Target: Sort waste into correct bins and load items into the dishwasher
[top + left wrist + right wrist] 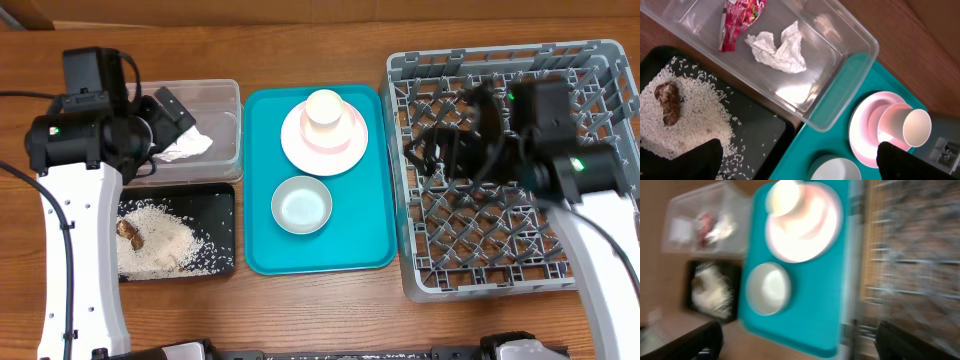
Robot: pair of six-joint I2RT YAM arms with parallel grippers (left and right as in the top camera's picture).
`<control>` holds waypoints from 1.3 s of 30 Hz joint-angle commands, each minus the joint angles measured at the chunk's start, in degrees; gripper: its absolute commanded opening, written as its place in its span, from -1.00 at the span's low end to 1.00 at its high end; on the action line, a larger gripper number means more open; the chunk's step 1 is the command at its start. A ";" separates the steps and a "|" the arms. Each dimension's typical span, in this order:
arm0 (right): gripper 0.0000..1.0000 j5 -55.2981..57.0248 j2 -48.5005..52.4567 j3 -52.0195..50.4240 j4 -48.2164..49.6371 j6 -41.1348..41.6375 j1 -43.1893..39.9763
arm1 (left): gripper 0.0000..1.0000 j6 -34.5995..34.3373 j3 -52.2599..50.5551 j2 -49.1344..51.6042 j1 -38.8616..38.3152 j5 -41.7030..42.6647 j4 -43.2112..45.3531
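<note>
No legible text is being observed in any view. Printed markings are being shown on the red snack wrapper [740,12], but nothing is being resolved into readable characters.

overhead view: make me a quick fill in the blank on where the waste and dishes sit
The clear tub holds a crumpled napkin and a ____ wrapper.
The black tray holds loose white ____ and a brown lump.
The grey-white bowl and the pink plate sit on the teal ____.
Missing words: red; rice; tray.
</note>
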 commanded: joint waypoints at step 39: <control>-0.61 32.41 24.94 1.66 17.51 26.25 45.27 | 1.00 1.14 0.13 0.92 1.99 2.14 -0.02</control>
